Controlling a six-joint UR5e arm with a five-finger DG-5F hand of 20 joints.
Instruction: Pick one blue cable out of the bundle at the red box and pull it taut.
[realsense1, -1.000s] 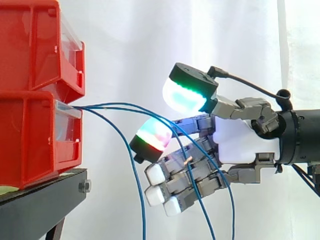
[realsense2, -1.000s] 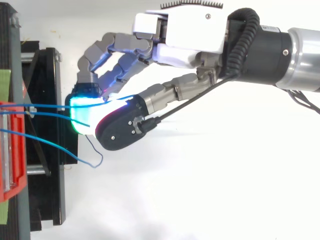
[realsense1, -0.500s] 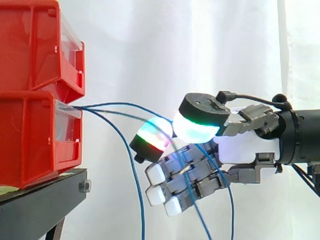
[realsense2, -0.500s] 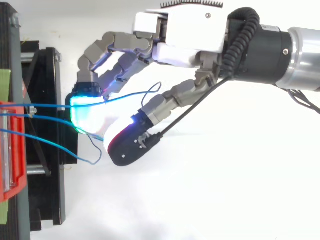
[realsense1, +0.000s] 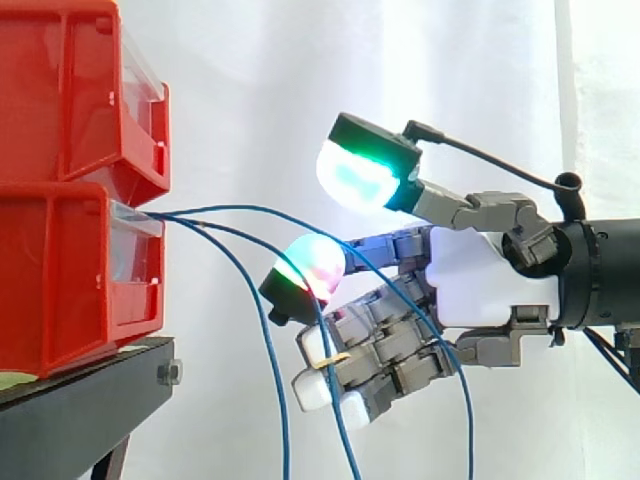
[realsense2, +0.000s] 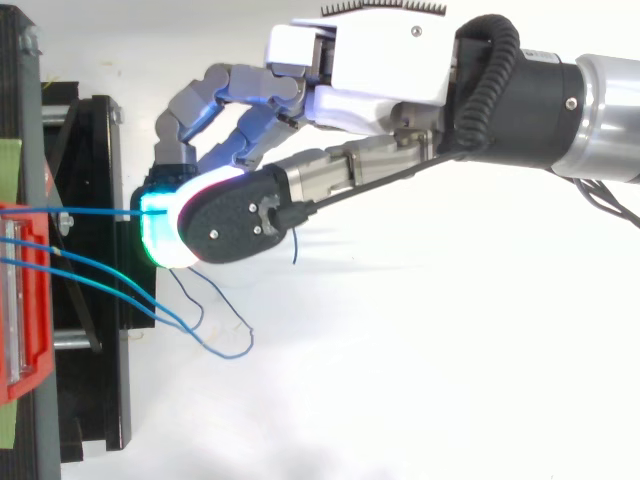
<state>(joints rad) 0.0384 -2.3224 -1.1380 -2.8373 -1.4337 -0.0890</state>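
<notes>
Three thin blue cables leave the lower red bin (realsense1: 60, 270) and fan out to the right. The top cable (realsense1: 250, 208) arcs over to my hand (realsense1: 490, 285), crosses the half-curled fingers and hangs down on the right. From above, this same top cable (realsense2: 95, 212) runs level to the glowing fingertip (realsense2: 160, 225). A second cable (realsense1: 335, 420) drops in front of the curled fingers. The third (realsense1: 285, 400) hangs free to the left of the hand. The thumb pad (realsense1: 360, 175), glowing green, stands well above the red-green fingertip (realsense1: 310, 265), pinching nothing.
Two red bins are stacked on a black stand (realsense1: 80, 410) at the left, with a white curtain behind. In the top view the loose cable ends (realsense2: 225, 350) loop just right of the stand (realsense2: 100, 330). The arm enters from the right.
The thumb, which had come down beside the fingertip half a second ago, has lifted high again. One blue cable has slipped off the fingers and now hangs lower, looping near the stand.
</notes>
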